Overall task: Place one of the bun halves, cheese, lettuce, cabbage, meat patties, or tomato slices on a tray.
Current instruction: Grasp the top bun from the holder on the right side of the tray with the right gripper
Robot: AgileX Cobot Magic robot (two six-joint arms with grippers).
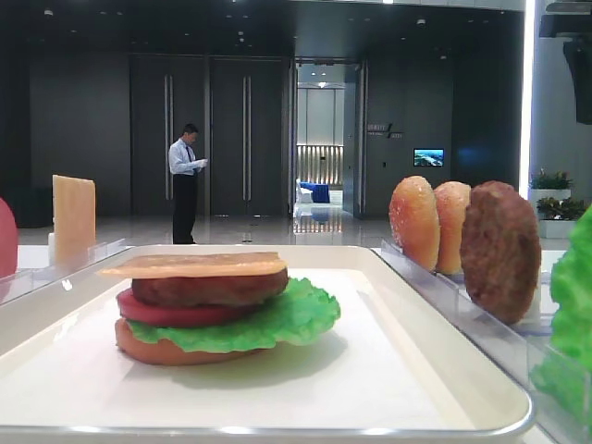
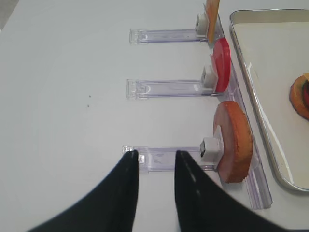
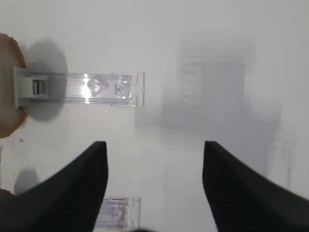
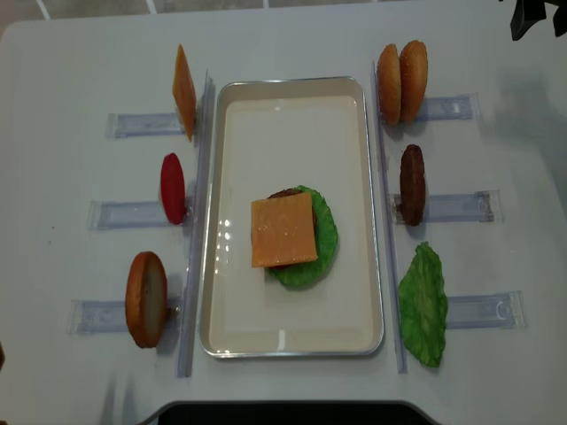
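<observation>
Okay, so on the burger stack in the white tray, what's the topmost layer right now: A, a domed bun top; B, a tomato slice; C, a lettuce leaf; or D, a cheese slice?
D: the overhead view shows the square yellow-orange cheese slice lying on top of the stack in the tray, with the meat patty, tomato slice and lettuce beneath it in the front view.

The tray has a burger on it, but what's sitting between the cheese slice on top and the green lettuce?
A brown meat patty, then a red tomato slice under it, sit between the cheese and the lettuce. The low exterior high view shows the layers from the side.
</observation>
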